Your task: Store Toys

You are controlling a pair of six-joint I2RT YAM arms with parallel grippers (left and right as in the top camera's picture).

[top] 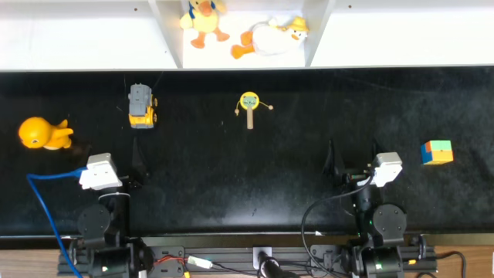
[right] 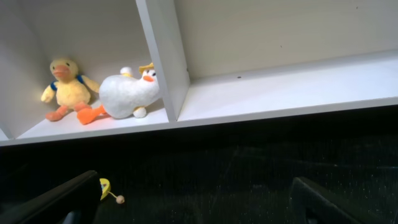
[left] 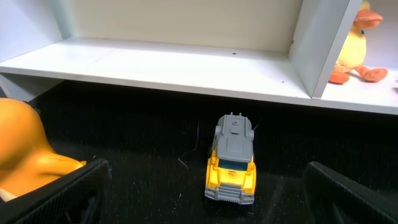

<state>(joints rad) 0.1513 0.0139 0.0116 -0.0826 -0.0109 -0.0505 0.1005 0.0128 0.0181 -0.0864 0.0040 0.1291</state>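
A yellow and grey toy truck (top: 141, 106) (left: 232, 160) stands on the black table in front of my left gripper (top: 137, 166) (left: 205, 199), whose fingers are spread wide with nothing between them. An orange rubber duck (top: 44, 133) (left: 28, 152) sits at the far left. A yellow rattle drum (top: 249, 106) (right: 107, 188) lies mid-table. A colourful cube (top: 436, 152) rests at the right. My right gripper (top: 351, 166) (right: 193, 205) is open and empty, high over the mat. A yellow plush duck (top: 203, 19) (right: 65, 87) and a white plush goose (top: 274, 37) (right: 124, 94) lie in the shelf's middle compartment.
The white shelf (top: 85, 46) runs along the table's far edge, with dividers (right: 163, 59) splitting it into three compartments. Its left (left: 155, 62) and right (right: 292, 87) compartments hold nothing. Cables hang near the arm bases at the front edge.
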